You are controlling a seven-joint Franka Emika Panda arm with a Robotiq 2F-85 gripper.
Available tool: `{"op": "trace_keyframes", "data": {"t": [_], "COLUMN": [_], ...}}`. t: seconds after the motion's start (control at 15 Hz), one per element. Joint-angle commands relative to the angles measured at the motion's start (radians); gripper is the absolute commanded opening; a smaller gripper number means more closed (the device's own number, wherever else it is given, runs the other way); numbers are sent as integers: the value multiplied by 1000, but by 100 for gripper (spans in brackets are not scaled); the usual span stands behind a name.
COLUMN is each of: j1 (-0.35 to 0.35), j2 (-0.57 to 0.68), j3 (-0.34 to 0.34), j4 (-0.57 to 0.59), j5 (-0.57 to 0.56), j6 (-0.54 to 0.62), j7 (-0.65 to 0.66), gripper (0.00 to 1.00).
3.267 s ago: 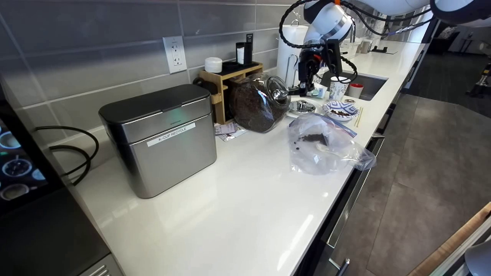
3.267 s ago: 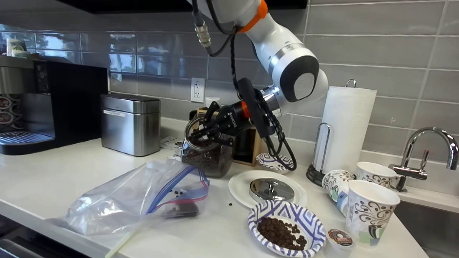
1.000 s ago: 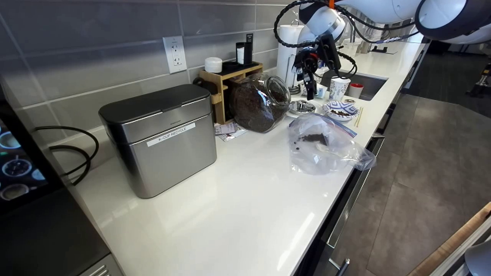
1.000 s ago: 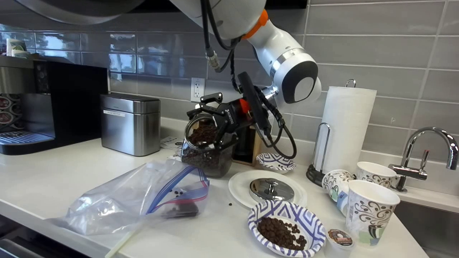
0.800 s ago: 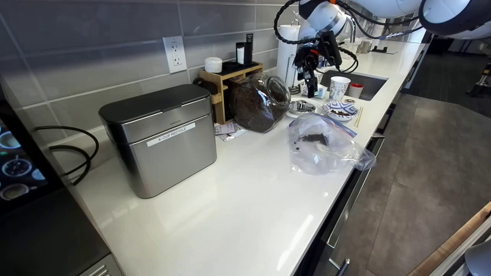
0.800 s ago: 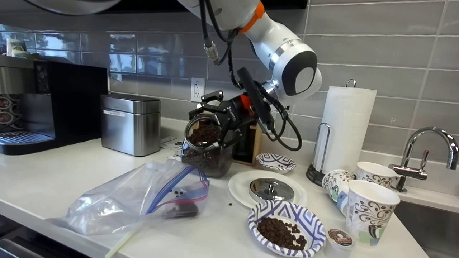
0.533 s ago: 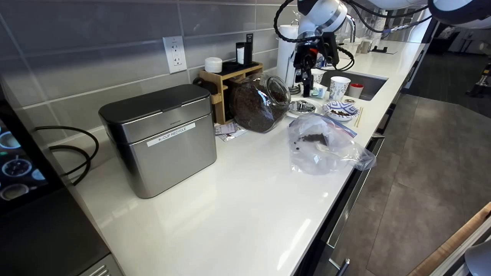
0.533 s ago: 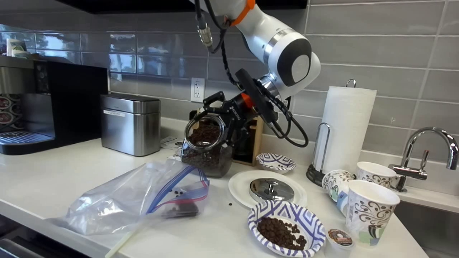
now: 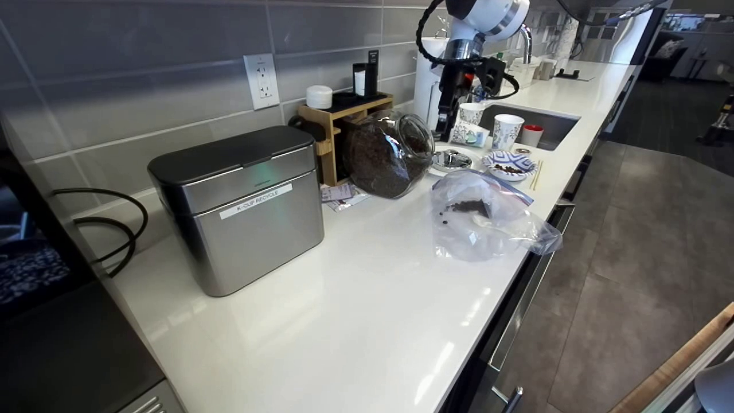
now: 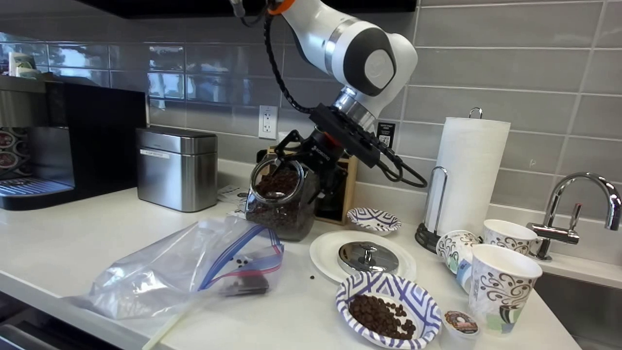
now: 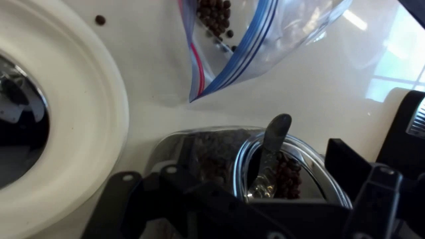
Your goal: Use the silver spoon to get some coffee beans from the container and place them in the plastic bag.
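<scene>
Hovers with end effector [image 10: 294, 185] spread apart by the jar [image 10: 283, 221], near a spoon [image 11: 276, 132] propped in its mouth.

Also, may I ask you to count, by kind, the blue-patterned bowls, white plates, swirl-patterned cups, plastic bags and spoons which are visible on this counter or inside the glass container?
Blue-patterned bowls: 2
White plate: 1
Swirl-patterned cups: 3
Plastic bag: 1
Spoon, in the wrist view: 1
Total: 8
</scene>
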Motion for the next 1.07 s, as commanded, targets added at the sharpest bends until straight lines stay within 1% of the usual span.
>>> {"op": "trace_keyframes", "data": {"t": [0.0,0.07,0.2,0.33,0.47,0.6,0.8,0.93,1.0], "j1": [-18,-20,-23,-22,-11,-1,10,23,33], "j2": [-177,-215,-290,-352,-406,-453,-511,-552,-582], "j3": [1,-4,-16,-30,-50,-69,-88,-96,-96], "j4": [-239,-283,-372,-434,-488,-532,-575,-611,-643], "j5": [11,15,19,24,18,13,14,6,-2], "j6": [150,165,138,108,105,117,117,171,230], "j7": [-142,-160,-182,-191,-170,-122,-85,-50,-55], "gripper": [100,100,100,100,100,100,100,100,100]}}
